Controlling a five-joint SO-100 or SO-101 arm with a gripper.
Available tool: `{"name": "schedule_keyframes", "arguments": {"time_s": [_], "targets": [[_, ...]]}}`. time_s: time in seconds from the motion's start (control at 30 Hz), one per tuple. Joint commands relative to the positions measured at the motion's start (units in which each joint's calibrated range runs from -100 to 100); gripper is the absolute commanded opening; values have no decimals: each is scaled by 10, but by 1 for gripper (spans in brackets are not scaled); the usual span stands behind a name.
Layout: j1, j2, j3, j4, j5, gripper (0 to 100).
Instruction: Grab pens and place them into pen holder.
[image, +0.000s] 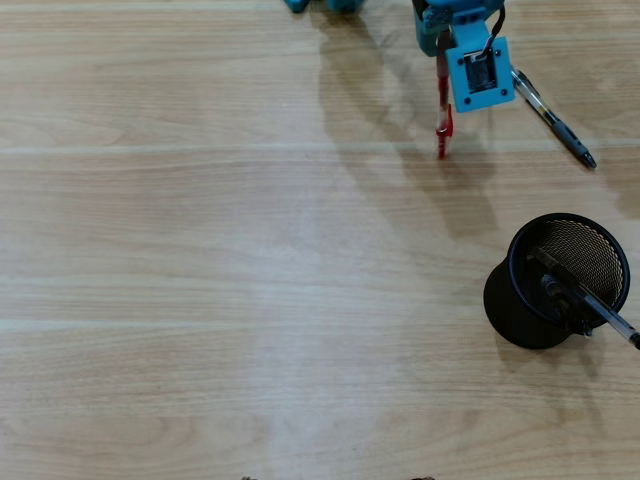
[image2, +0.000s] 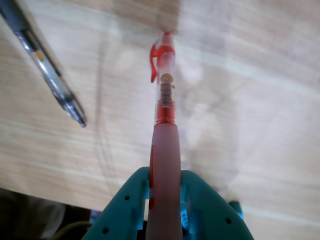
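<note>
My gripper (image: 440, 62) is at the top of the overhead view, shut on a red pen (image: 441, 118) whose clip end points toward the table's middle. In the wrist view the teal jaws of the gripper (image2: 165, 197) clamp the pale grip of the red pen (image2: 164, 100), which sticks straight out ahead. A black pen with a clear middle (image: 553, 117) lies on the table just right of the gripper and also shows in the wrist view (image2: 47, 75). The black mesh pen holder (image: 505, 305) stands at the right with a clear-barrelled pen (image: 600, 312) leaning out of it.
The wooden table (image: 250, 280) stretches wide to the left and below the gripper. The arm's teal base (image: 340, 5) sits at the top edge. The holder is close to the right edge of the overhead view.
</note>
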Motion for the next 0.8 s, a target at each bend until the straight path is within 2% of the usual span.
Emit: {"name": "schedule_keyframes", "arguments": {"time_s": [0.0,0.23,0.37,0.57,0.77], "targets": [[4,-21,-82,-93,43,2],[-8,-18,-87,-433,143,2],[-6,-10,-62,-577,166,2],[-4,23,22,-849,155,2],[10,111,115,-1179,59,2]]}}
